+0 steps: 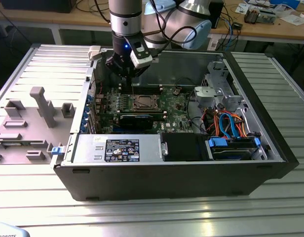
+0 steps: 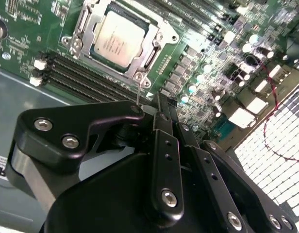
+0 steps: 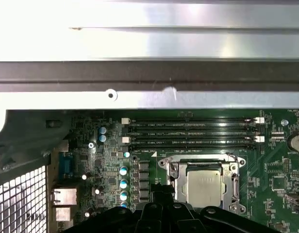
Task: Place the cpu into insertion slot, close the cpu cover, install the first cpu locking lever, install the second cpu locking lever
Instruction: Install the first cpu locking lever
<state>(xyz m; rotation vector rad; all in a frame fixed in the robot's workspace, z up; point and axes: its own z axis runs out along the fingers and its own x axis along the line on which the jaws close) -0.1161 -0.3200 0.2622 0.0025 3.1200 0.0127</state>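
Gripper (image 2: 162, 104) fingers together, empty; dull silver square cpu (image 2: 118, 39) seated, silvery metal frame cover (image 2: 83, 22) down. I judge locking stage in hand; needs fine aim.

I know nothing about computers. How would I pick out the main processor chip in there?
Look inside the open black computer case at the green circuit board on its floor. Near the board's middle sits a silvery metal frame, and the chip is the flat square inside it. Its plain dull-silver top sets it apart from the long black slots alongside.
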